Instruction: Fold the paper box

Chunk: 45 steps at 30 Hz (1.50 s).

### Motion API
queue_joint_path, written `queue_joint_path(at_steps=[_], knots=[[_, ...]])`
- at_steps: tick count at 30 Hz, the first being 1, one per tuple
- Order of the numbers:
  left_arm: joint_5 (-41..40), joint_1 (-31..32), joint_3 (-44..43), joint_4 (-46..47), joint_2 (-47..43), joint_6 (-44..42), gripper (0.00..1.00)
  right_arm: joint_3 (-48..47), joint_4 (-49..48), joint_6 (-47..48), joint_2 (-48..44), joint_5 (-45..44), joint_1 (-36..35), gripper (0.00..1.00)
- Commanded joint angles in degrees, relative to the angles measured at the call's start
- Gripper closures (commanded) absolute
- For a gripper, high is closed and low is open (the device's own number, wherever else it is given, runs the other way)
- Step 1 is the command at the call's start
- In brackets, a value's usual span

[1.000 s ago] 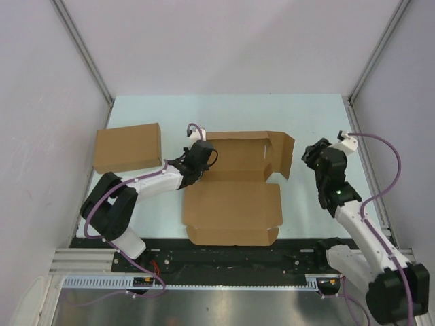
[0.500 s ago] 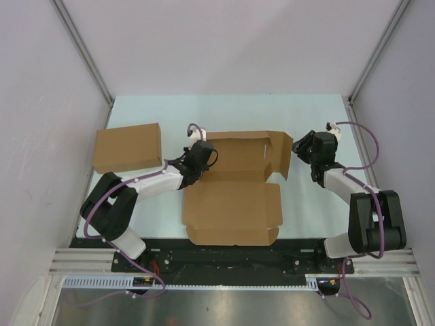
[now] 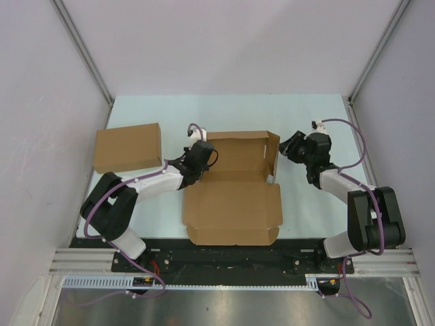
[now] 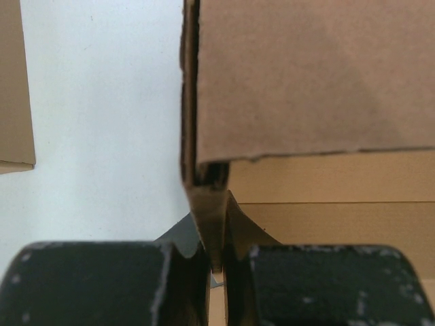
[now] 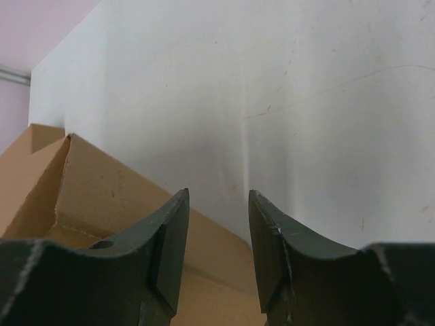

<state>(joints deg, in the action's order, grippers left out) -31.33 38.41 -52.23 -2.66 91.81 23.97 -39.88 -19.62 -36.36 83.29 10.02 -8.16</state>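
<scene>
The paper box [image 3: 234, 204] is lying in the middle of the pale tabletop [image 3: 224, 112], partly formed; its wide flat panel is resting nearest the arm bases, and beyond it a shallow tray section is sitting with its back wall raised; at the tray's right end a side flap [image 3: 272, 153] is standing up from the tabletop, tilted slightly rather than fully square.

The left fingers [image 4: 102, 285] are reaching in at the tray's left end and are pressing together on a thin standing edge of cardboard [image 4: 207, 204]; in the left wrist view that edge is running straight up from between the two dark pads, with a broad brown face of the box filling the upper right and bare tabletop showing to the left.

The right fingers [image 5: 166, 258] are hovering just beside the raised right flap, on its outer side; they are standing apart with white tabletop and, lower down, some of the flap's brown cardboard showing in the gap between them, and nothing is being held; in the right wrist view the flap's brown surface is lying low and to the left, passing behind the left-hand finger; whether that finger is touching the cardboard is not clear.

A plain cardboard box [image 3: 128, 147] is sitting to the left of the paper box, near the tabletop's left edge and apart from both sets of fingers.
</scene>
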Motion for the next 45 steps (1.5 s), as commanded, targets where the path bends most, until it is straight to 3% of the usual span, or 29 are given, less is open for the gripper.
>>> queue_joint_path(at_steps=[1, 18, 34, 45], knots=[[-0.4, 0.4, 0.4, -1.7, 0.0, -1.4, 1.0, 1.9, -3.8, 2.3, -2.9, 4.4, -0.8, 0.54], [-1.4, 0.8, 0.5, -2.0, 0.2, -1.6, 1.0, 3.1, -5.7, 7.3, -6.3, 7.9, -5.7, 0.52], [-1.6, 0.9, 0.7, -1.9, 0.0, -1.9, 1.0, 3.9, 3.1, 13.2, -14.6, 3.8, -9.7, 0.5], [-1.5, 1.2, 1.8, -0.7, -0.7, -2.2, 1.0, 4.5, 2.2, 14.7, -11.8, -0.1, -11.5, 0.47]])
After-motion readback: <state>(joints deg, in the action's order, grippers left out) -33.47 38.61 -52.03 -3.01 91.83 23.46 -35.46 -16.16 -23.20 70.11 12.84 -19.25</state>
